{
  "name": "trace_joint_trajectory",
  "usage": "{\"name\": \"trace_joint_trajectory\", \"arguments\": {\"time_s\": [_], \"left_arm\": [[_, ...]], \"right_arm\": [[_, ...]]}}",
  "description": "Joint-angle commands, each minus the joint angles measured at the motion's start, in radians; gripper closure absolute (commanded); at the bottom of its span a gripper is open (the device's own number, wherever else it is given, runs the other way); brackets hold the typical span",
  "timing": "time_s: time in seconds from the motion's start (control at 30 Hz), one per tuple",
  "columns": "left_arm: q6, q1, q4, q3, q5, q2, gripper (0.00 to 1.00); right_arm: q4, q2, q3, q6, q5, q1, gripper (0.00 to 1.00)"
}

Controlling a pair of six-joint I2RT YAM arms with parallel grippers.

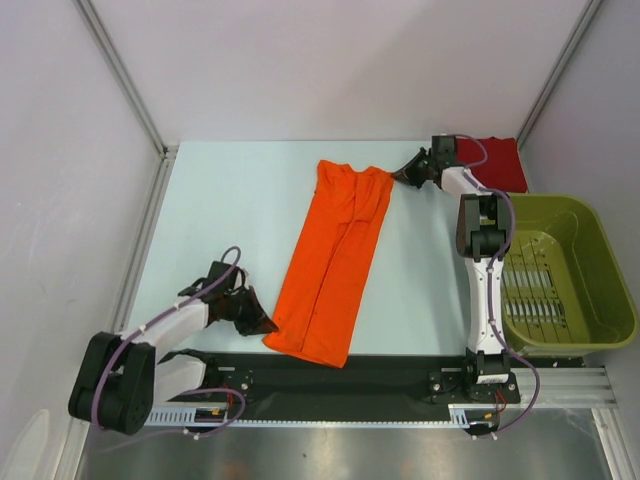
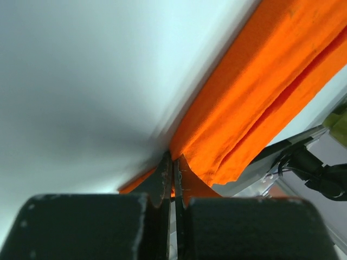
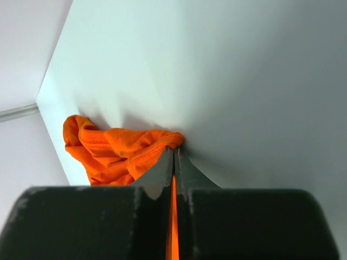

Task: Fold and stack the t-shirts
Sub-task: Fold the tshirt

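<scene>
The left gripper, at the lower left of the top view, is clamped on the lower left corner of the orange t-shirt. Its wrist view shows the fingers pressed together on a fold of orange cloth with hardly any gap. The right gripper, at the upper centre-right, is likewise closed on the shirt's upper right corner, and its wrist view shows cloth bunched at the fingertips. The orange shirt lies on the pale table as a long band folded lengthwise, slanting from upper centre down to lower centre. The dark red t-shirt sits at the table's upper right corner behind the right wrist, seemingly folded flat, though the arm hides part of it. The olive-green basket stands at the right edge, just below the red shirt.
</scene>
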Motion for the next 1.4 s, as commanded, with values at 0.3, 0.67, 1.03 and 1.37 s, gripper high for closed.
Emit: {"name": "trace_joint_trajectory", "arguments": {"time_s": [0.3,0.67,1.03,1.37], "left_arm": [[-0.154,-0.11,-0.03,-0.051,-0.117,-0.216,0.63],[0.231,-0.095,0.041,0.383,-0.234,-0.082,0.33],[0.41,-0.011,0.465,0.976,-0.088,0.673,0.45],[0.333,0.002,0.494,1.434,-0.051,1.158,0.45]], "right_arm": [[-0.285,0.063,0.245,-0.13,0.152,0.041,0.82],[-0.54,-0.107,0.256,-0.322,0.145,-0.025,0.31],[-0.226,-0.509,-0.384,-0.224,-0.04,-0.028,0.29],[-0.169,-0.628,-0.562,-0.233,-0.119,-0.025,0.31]]}}
